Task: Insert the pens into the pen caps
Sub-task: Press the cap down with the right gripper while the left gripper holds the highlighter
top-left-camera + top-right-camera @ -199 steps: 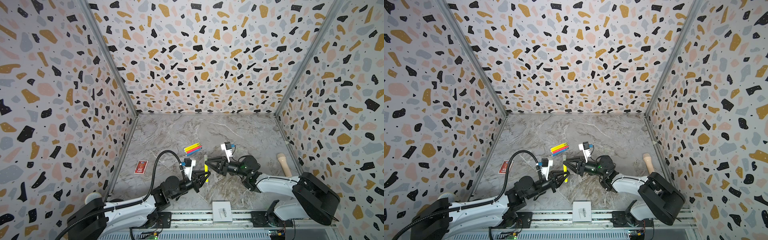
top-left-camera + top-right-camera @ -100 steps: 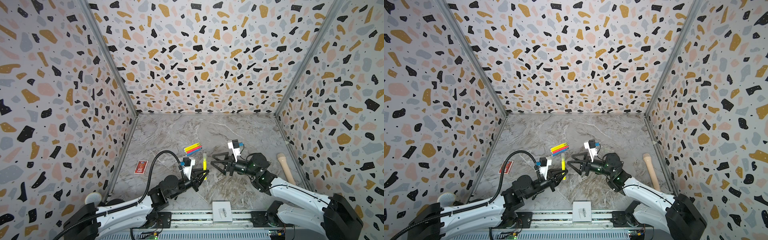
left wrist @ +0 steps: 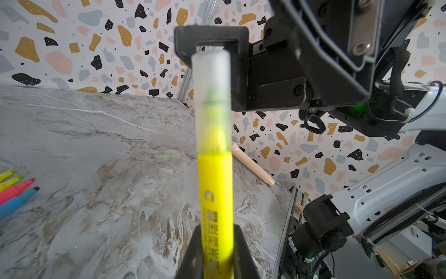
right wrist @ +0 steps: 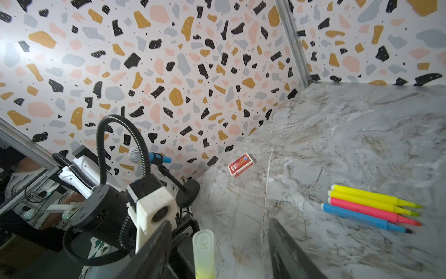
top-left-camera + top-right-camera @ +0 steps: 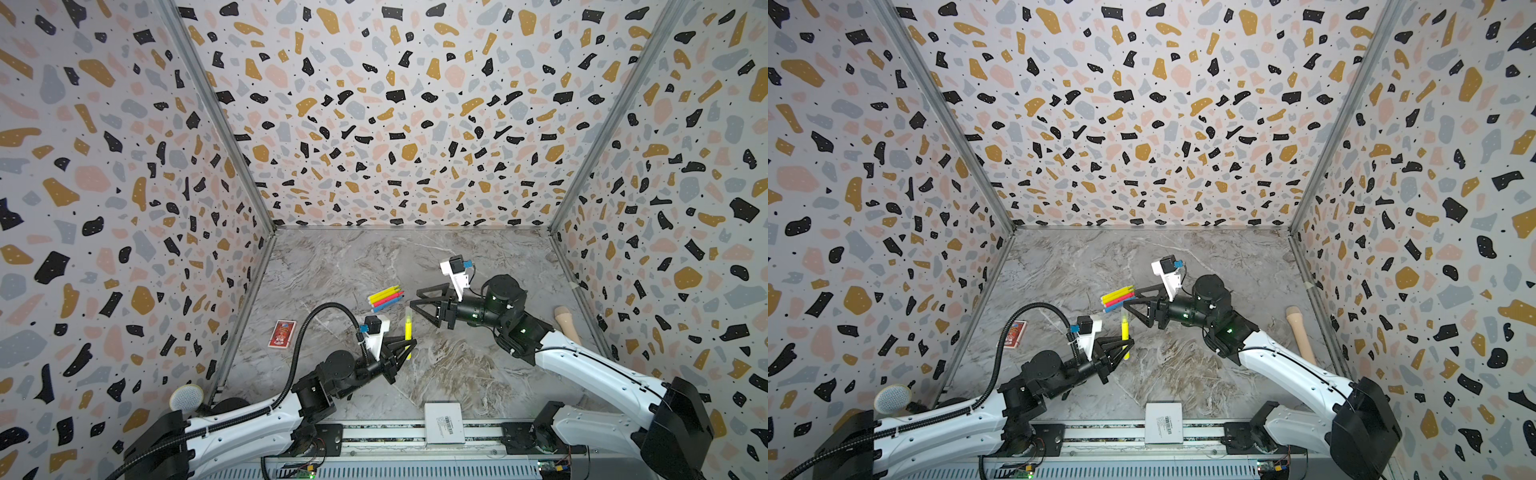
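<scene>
Nearby, four pens [image 5: 385, 298], red box [image 5: 282, 333], beige handle [image 5: 566, 323]

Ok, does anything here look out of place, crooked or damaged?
Nothing looks damaged or spilled. The yellow highlighter pen held by the left hand has its frosted clear cap sitting in line with it. Two strays lie near the walls: a small red printed box and a thick beige rounded handle.
</scene>
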`<state>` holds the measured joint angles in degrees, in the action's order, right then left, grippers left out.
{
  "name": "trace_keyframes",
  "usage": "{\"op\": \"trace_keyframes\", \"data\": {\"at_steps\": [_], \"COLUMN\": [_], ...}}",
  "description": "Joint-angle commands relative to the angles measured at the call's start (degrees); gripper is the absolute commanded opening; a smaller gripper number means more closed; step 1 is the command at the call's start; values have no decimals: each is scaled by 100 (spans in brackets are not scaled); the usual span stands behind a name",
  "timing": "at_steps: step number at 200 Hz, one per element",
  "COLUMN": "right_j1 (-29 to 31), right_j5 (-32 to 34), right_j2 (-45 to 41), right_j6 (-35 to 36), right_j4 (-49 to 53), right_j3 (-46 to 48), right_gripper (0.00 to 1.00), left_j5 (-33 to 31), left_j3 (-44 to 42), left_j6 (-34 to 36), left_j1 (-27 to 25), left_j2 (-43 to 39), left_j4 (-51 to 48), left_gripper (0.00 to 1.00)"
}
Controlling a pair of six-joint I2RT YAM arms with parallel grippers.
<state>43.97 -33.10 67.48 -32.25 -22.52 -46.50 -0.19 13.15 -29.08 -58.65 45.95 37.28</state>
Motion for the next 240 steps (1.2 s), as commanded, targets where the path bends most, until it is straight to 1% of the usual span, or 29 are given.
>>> {"op": "trace_keyframes", "data": {"at_steps": [1, 29, 49, 63, 90, 103, 131, 138, 152, 185, 213, 240], "right_j1": [149, 277, 322, 331, 378, 407, 459, 472, 490, 551, 684, 932], "right_j5": [10, -20, -38, -38, -80, -82, -100, -107, -83, -109, 36, 354], "right_j2": [93, 236, 304, 343, 354, 378, 415, 400, 383, 330, 222, 75], "right_j6": [225, 259, 296, 329, 394, 447, 504, 507, 524, 591, 520, 353], "right_j4": [240, 247, 286, 378, 450, 505, 556, 560, 546, 494, 243, -47], "right_j3": [-353, -515, -597, -665, -694, -682, -592, -567, -504, -283, 238, 857], "right_gripper": [63, 61, 55, 48, 43, 39, 35, 31, 20, 0, 0, 0], "left_j5": [-43, -43, -42, -34, -41, -36, -25, -25, -34, -100, -157, -11], "left_j3": [171, 202, 205, 222, 228, 234, 276, 288, 300, 257, 268, 396], "left_j6": [166, 196, 213, 226, 245, 252, 281, 293, 306, 311, 254, 348], "left_j1": [-39, -59, -75, -76, -85, -85, -85, -85, -85, -85, -85, -85], "left_j2": [-45, -39, -38, -33, -43, -44, -46, -43, -46, -107, -310, -444], "left_j4": [131, 80, 60, 34, 25, 25, 23, 25, 24, 92, 300, 523], "left_gripper": [0, 0, 0, 0, 0, 0, 0, 0, 0, 0, 0, 0]}}
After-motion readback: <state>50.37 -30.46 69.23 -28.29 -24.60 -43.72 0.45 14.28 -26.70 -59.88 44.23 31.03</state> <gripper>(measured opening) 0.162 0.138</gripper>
